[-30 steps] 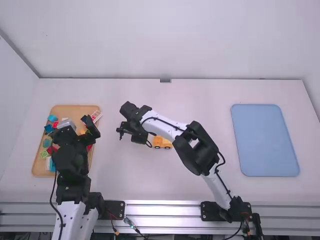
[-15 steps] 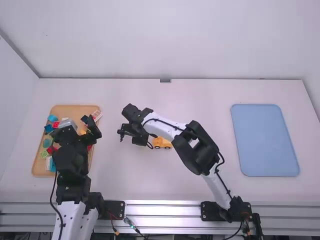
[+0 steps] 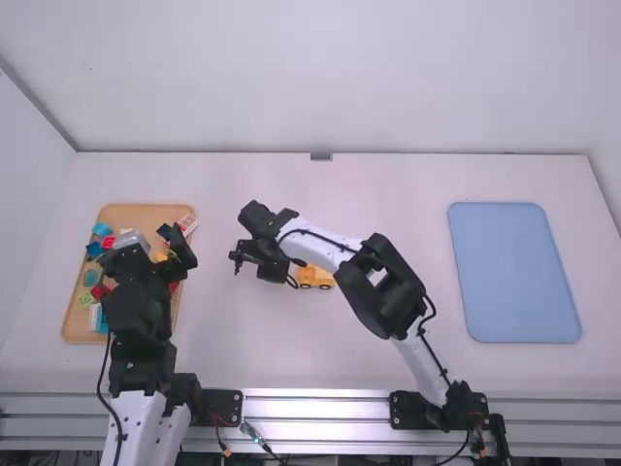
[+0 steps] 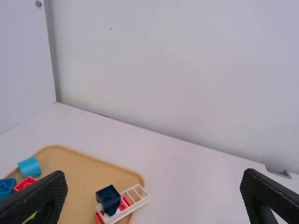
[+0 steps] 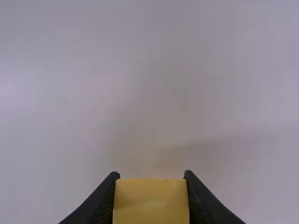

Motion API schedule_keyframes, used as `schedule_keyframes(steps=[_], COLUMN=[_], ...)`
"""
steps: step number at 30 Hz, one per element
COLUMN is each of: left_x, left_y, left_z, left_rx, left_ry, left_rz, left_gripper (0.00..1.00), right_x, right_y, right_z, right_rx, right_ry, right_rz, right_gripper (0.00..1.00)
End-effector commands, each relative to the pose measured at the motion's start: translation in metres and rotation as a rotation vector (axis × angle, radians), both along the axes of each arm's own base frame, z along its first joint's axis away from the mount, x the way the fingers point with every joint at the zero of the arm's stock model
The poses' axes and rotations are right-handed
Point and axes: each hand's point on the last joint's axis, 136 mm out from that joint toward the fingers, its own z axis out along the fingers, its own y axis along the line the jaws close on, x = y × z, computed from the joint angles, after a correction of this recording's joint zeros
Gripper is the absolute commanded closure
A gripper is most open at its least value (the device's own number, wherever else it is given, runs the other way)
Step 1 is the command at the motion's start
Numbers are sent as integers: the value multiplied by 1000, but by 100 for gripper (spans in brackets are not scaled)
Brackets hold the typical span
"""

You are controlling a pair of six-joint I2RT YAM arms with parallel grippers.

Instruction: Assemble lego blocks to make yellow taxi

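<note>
Yellow vehicle (image 3: 315, 278), long axis left to right, wheels (image 3: 307, 286) along near side

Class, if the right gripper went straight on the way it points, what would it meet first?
The yellow block in the right gripper would likely meet the white table first; the height is unclear.
</note>
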Motion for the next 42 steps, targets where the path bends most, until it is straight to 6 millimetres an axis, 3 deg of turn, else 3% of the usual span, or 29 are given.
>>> schedule_keyframes(steps=[1,8,10,11,12,13,18,21,22,25,28,30,32,37,40,42], left_x=[0,0,0,-1,-1,-1,-2,3,6,8,17,22,29,52,67,63], left_y=[-2,-2,0,1,2,1,4,-13,-27,-49,-70,-83,-102,-131,-148,-161], left_z=[-2,-1,-1,0,0,1,3,-2,2,9,6,1,-4,-20,-46,-61], left_rx=[4,4,4,5,5,6,-64,-83,24,116,213,232,257,308,370,430], left_ry=[1,0,-2,-5,-6,-12,-40,-20,-12,-28,-17,-2,25,92,159,159], left_rz=[-10,-12,-5,1,7,8,24,-74,-167,-300,-443,-531,-663,-912,-1134,-1291], left_gripper=[1,1,1,1,1,1,1,1,1,1,1,1,1,1,1,1], right_x=[-3,-3,-2,-1,1,3,20,30,33,40,46,52,62,72,70,65], right_y=[-5,-6,-5,-3,-2,0,2,4,6,2,-13,-28,-49,-80,-102,-111], right_z=[-8,-8,-8,-7,-6,-5,22,50,65,96,133,145,153,156,153,151], right_rx=[-14,-16,-12,-6,0,7,46,102,146,235,342,362,381,445,509,550], right_ry=[21,23,20,13,6,-3,-25,-39,-44,-43,-32,-49,-81,-149,-214,-230], right_rz=[-6,-5,-6,-5,-6,-9,-39,-53,-56,-44,-40,-70,-116,-220,-269,-269], right_gripper=[61,56,43,28,20,1,1,1,1,1,0,1,1,1,1,1])
